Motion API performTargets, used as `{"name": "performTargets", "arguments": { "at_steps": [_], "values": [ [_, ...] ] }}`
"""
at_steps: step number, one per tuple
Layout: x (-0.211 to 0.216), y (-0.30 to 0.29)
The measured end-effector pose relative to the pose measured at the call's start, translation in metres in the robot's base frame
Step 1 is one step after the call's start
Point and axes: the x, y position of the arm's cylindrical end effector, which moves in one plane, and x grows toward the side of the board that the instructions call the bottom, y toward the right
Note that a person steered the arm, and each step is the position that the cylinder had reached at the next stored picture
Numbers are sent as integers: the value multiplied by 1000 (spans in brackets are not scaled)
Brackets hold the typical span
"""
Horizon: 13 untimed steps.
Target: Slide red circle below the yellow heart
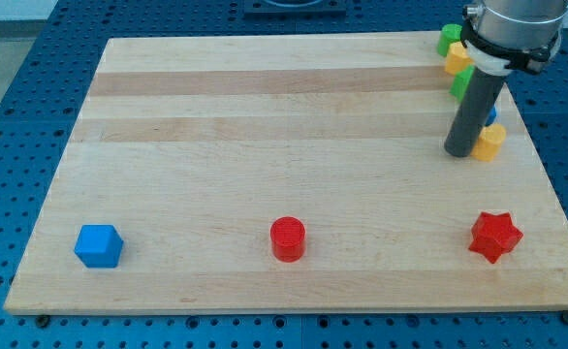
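The red circle (287, 238) sits near the view's bottom, at the middle of the wooden board (265, 116). A yellow block (489, 142), likely the yellow heart, lies at the view's right, partly hidden by the rod. My tip (457, 151) rests on the board just left of that yellow block, touching or nearly touching it. The tip is far up and to the right of the red circle.
A red star (495, 236) lies at the bottom right. A blue cube-like block (99, 246) lies at the bottom left. Green (448, 39) and yellow (457, 58) blocks cluster at the top right behind the rod, with another green one (461, 83) and a blue sliver (492, 115).
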Motion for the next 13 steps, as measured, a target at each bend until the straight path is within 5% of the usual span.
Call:
{"name": "performTargets", "arguments": {
  "at_steps": [2,5,9,13],
  "values": [
    [0,-44],
    [28,-248],
    [152,-278],
    [133,-207]
  ]
}}
